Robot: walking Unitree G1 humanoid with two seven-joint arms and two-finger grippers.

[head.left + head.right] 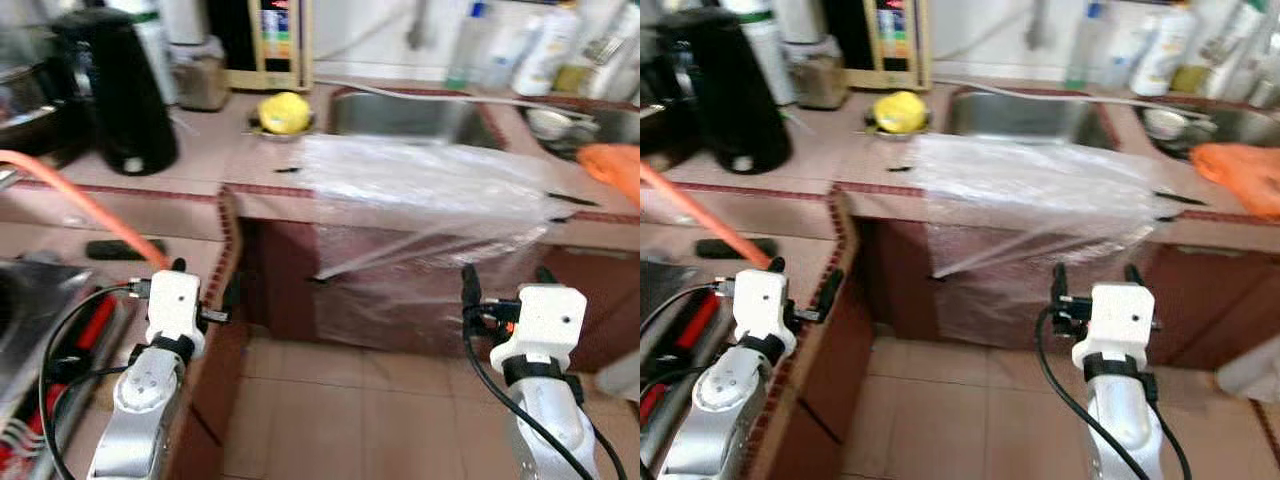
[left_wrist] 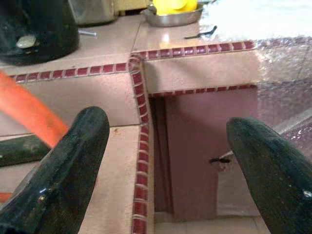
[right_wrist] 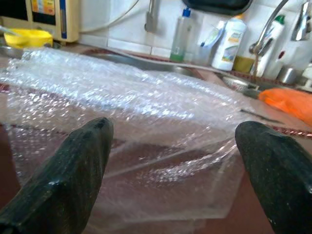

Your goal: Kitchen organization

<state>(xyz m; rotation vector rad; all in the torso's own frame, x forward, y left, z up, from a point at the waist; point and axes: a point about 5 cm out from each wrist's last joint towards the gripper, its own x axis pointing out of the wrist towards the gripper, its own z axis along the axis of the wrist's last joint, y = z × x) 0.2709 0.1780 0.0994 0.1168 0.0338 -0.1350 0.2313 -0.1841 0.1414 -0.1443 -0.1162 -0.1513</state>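
Bubble wrap point(image 1: 430, 190) lay draped over the tiled counter point(image 1: 200, 150) beside the sink point(image 1: 410, 115). The left gripper point(image 2: 165, 165) and right gripper point(image 3: 175, 165) hovered before it, fingers spread, grasping nothing.

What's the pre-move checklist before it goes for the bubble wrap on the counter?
1. Right pincer open: ok, fingers spread wide, nothing between them.
2. Left pincer open and empty: ok.
3. Right pincer aimed at the bubble wrap: ok, the sheet sits straight ahead in the right wrist view.
4. Sheet free to lift: cannot tell; it drapes over the counter edge and down the cabinet front, and what pins it is unclear.
5. Nearby items clear of the sheet: not ok, the orange cloth lies close to its right end.
6. Image sharpness: not ok, head views are blurred.
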